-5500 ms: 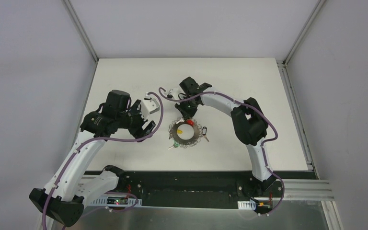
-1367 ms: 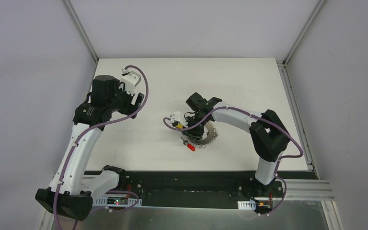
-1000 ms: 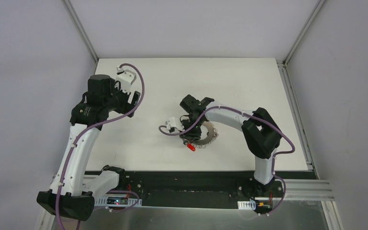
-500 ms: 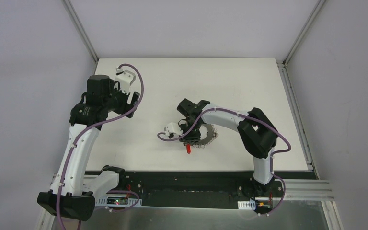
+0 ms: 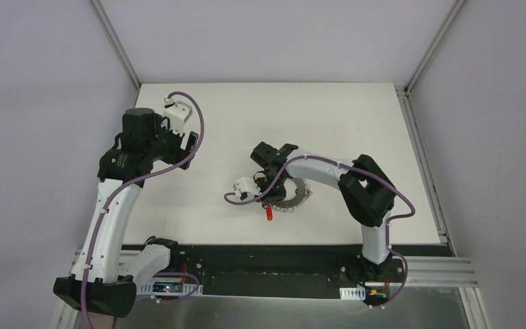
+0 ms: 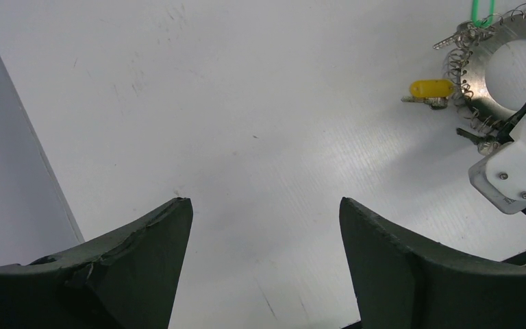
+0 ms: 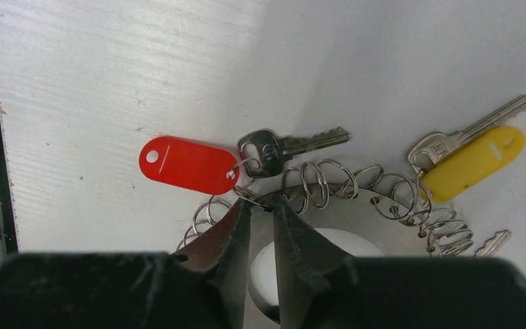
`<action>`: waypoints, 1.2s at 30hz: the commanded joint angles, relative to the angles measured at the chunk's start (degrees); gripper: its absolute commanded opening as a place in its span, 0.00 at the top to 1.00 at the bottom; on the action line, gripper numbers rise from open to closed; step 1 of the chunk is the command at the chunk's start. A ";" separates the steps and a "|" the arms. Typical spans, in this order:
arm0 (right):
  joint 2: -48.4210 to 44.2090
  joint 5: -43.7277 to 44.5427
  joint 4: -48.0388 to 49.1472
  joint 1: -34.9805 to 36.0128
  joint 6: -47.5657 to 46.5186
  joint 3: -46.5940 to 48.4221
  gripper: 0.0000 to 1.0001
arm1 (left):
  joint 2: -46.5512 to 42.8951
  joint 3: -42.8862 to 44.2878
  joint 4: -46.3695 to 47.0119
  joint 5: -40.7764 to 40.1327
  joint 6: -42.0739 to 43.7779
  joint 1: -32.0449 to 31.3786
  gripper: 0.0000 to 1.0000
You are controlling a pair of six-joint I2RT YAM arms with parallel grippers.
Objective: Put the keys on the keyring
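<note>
The keyring is a flat grey metal ring with small wire loops along its rim; it lies on the white table, also in the top view. A red-tagged key and a yellow-tagged key hang from its loops. My right gripper is closing on the ring's edge beside the red key's loop. The red tag sticks out toward the near edge. My left gripper is open and empty over bare table at the far left. The ring, yellow tag and a green tag show in its view.
The table's near edge with a black rail lies just below the ring. Grey walls close in both sides. The right wrist's white camera block and purple cable hang left of the ring. Another small key lies by the ring's rim.
My right gripper has shifted a little right and toward the near edge with the ring, and the red tag has swung with it. The left arm has hardly moved in the last second.
</note>
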 commanded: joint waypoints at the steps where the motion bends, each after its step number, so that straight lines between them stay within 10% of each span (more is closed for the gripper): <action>1: 0.27 -0.02 -2.80 0.43 -1.65 2.34 0.80 | -0.98 1.70 -0.26 0.92 -1.24 0.68 0.20; 36: -6.60 -5.86 -0.17 -2.75 9.44 0.62 1.00 | -0.65 1.08 -0.91 5.14 -2.36 0.73 0.21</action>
